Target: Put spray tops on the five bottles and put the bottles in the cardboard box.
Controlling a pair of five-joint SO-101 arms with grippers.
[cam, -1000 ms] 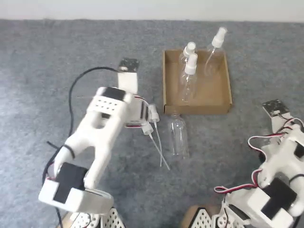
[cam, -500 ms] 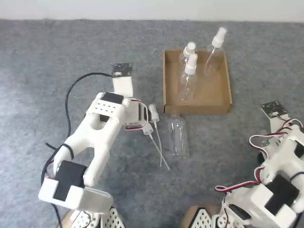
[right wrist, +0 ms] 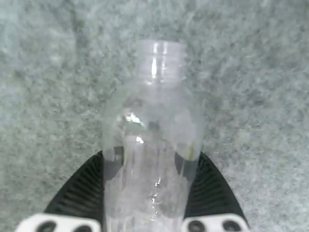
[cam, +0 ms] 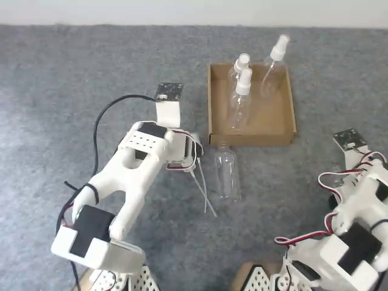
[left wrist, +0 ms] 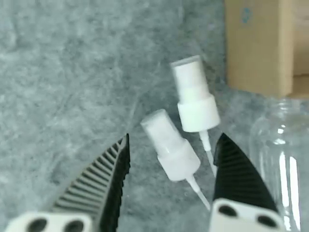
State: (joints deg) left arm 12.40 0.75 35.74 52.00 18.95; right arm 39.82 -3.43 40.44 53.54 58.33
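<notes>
Fingers [left wrist: 108, 183] of left gripper [left wrist: 174, 140] apart, straddling two loose spray tops [left wrist: 171, 147] on grey carpet [left wrist: 63, 72]. Right gripper [right wrist: 150, 162] fingers clamped on a clear uncapped bottle [right wrist: 152, 111]. Farther out, another topless bottle [cam: 226, 173] lying on the carpet beside the tops' tubes, neck right at the cardboard box [cam: 251, 139] near wall; inside, three topped bottles [cam: 241, 100].

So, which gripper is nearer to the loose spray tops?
Left. The left gripper hangs open just above the spray tops, one finger on each side. The right gripper is elsewhere, shut on a capless bottle.
</notes>
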